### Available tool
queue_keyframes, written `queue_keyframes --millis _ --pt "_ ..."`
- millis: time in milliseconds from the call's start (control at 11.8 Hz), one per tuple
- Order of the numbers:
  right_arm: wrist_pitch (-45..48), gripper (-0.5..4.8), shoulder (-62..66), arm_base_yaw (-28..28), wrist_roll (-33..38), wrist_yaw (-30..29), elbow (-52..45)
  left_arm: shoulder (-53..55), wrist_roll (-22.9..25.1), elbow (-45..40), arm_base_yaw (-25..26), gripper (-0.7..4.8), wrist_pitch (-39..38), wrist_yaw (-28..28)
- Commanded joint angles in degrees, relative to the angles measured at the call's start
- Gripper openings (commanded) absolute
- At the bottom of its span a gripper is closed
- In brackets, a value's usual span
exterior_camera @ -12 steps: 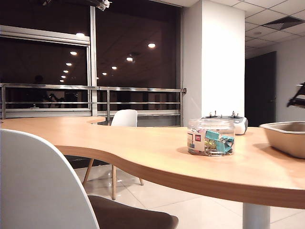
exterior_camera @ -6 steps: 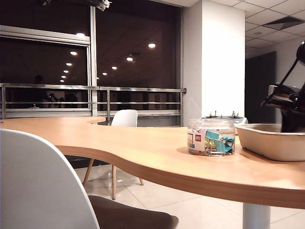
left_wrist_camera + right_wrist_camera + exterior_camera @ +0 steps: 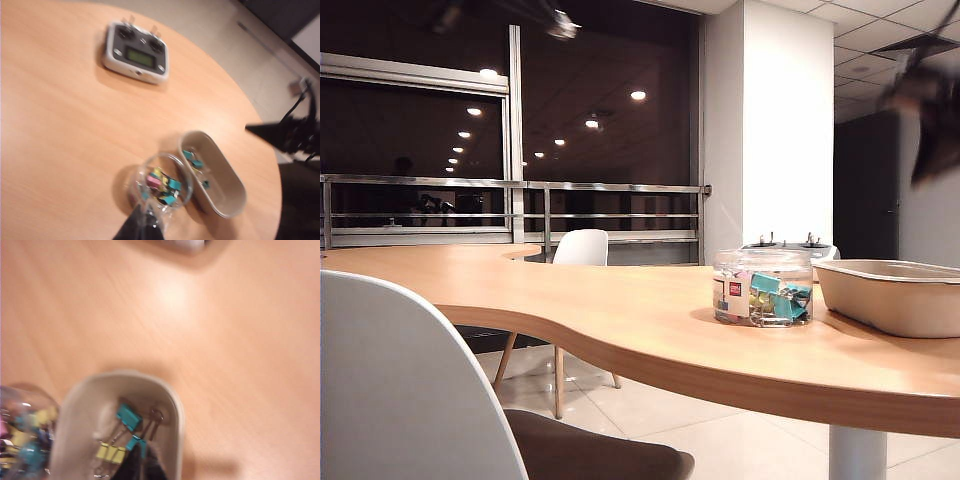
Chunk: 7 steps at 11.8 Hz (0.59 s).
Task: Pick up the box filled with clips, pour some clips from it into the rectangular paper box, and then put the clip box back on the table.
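Looks like the last step: jar (image 3: 762,287) stands right of centre on worktop (image 3: 620,310), beside tray (image 3: 886,295) holding clips (image 3: 127,417). Left end effector (image 3: 141,227) pressed together above jar; right end effector (image 3: 139,467) likewise over tray. Next: lift both clear

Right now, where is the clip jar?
In the exterior view, the clip jar stands on the table, right of centre, just left of the paper tray.

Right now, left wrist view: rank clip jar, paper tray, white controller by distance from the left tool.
1. Clip jar, just ahead of the left tool.
2. Paper tray, beside the jar.
3. White controller, far across the table.
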Motion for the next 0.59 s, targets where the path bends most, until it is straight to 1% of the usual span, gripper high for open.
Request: queue_keyframes --millis 85,339,423,508,593 --pt "3.3 -0.06 -8.1 0.0 0.0 0.3 1.1 4.7 -1.1 4.1 -4.8 -0.06 0.6 -3.9" --pt "4.3 -0.06 -11.8 0.0 0.0 0.2 1.1 10.1 -1.0 6.5 -7.2 -0.06 0.6 -4.2" --pt "4.4 -0.06 -14.8 0.0 0.5 0.0 1.1 16.3 -1.1 9.7 -9.0 -0.06 0.7 -4.0" --pt "4.4 -0.06 -15.3 0.0 0.5 -0.1 1.1 17.8 -0.9 10.8 -9.2 -0.06 0.7 -4.0" --pt "3.1 -0.06 -16.3 0.1 2.3 -2.5 1.1 31.3 0.5 18.5 -12.7 0.04 0.1 -4.4"
